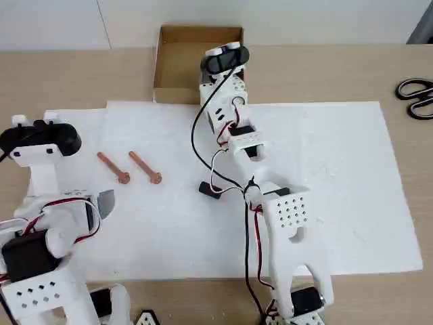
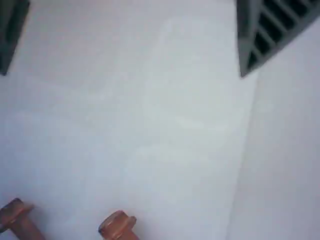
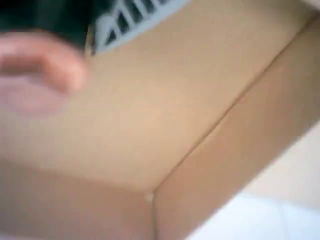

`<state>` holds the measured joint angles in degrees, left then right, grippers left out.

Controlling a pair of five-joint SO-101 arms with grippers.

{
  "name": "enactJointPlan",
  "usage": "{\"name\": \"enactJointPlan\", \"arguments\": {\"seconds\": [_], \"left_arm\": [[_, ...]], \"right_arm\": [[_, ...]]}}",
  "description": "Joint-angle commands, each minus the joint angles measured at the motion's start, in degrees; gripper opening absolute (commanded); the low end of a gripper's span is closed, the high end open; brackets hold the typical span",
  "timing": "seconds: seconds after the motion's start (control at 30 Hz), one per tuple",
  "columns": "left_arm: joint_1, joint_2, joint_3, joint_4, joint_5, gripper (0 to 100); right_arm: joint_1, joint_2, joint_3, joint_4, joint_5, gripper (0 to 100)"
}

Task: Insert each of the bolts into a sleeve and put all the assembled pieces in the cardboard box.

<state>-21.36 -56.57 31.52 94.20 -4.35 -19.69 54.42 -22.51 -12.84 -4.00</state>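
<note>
Two copper bolts (image 1: 113, 168) (image 1: 145, 167) lie side by side on the white mat, unsleeved; their heads (image 2: 117, 226) (image 2: 12, 212) show in the left wrist view. A black sleeve (image 1: 209, 189) lies on the mat beside the right arm. My left gripper (image 2: 125, 70) hangs open above bare mat just short of the bolts, its grey finger (image 1: 105, 200) at the mat's left side. My right arm's wrist (image 1: 225, 59) hangs over the cardboard box (image 1: 174, 47). Inside the box, my right gripper (image 3: 90, 45) is shut on a blurred copper bolt (image 3: 35, 65); whether a sleeve is on it I cannot tell.
Black scissors (image 1: 416, 97) lie on the wooden table at the far right. The white mat (image 1: 338, 176) spreads wide and bare to the right of the right arm. The box's inner wall and corner (image 3: 150, 195) stand close to the right gripper.
</note>
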Motion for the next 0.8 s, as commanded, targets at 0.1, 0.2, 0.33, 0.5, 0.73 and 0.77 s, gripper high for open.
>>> {"name": "enactJointPlan", "arguments": {"seconds": [0.1,0.2,0.33,0.5,0.73,0.77], "left_arm": [[-0.3,-0.9,-2.1,0.1,0.0,28],[-0.3,-0.9,-2.1,0.1,0.0,28],[-0.3,-0.9,-2.1,0.1,0.0,28],[-0.3,-0.9,-2.1,0.1,0.1,28],[-0.3,-0.9,-2.2,0.1,0.1,27],[-0.3,-0.9,-2.2,0.1,0.1,27]], "right_arm": [[-0.5,-1.5,-3.7,-1.9,0.7,11.9],[-0.4,-1.5,-3.7,-1.9,0.7,11.9],[0.3,-4.6,-3.7,-0.9,0.8,11.9],[2.2,-16.2,-3.6,10.8,0.7,11.6],[4.6,-33.2,-3.3,30.5,0.5,11.5],[4.6,-35.5,-3.3,34.1,0.6,11.5]]}}
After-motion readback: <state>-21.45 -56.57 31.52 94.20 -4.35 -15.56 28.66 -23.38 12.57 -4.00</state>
